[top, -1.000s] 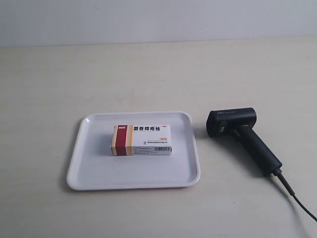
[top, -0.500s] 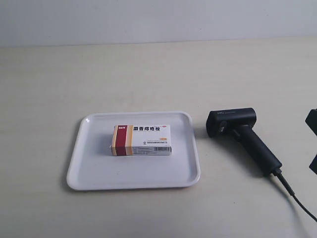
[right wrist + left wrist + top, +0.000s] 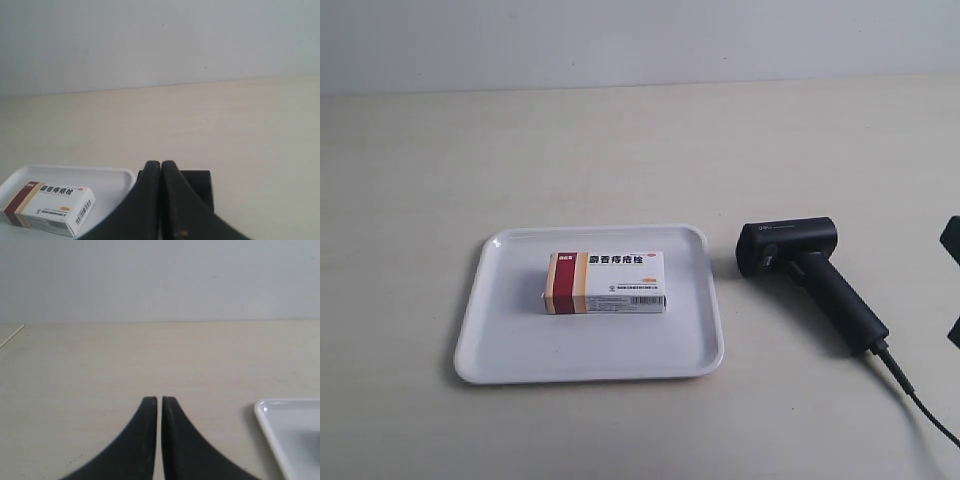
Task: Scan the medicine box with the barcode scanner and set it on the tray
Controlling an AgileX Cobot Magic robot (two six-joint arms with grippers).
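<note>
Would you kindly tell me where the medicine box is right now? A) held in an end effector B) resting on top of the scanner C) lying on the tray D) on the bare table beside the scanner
C: the box lies flat inside the tray, apart from the scanner on the table.

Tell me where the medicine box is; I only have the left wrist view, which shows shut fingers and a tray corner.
Observer: The medicine box lies flat inside the tray, near its middle.
Operator: And the scanner?
Observer: The barcode scanner lies on the table beside the tray, apart from it, with nothing gripping it.
Operator: Is the right hand near it?
Observer: The right hand is shut and holds nothing; in the right wrist view the scanner's head shows just behind its fingertips.
</note>
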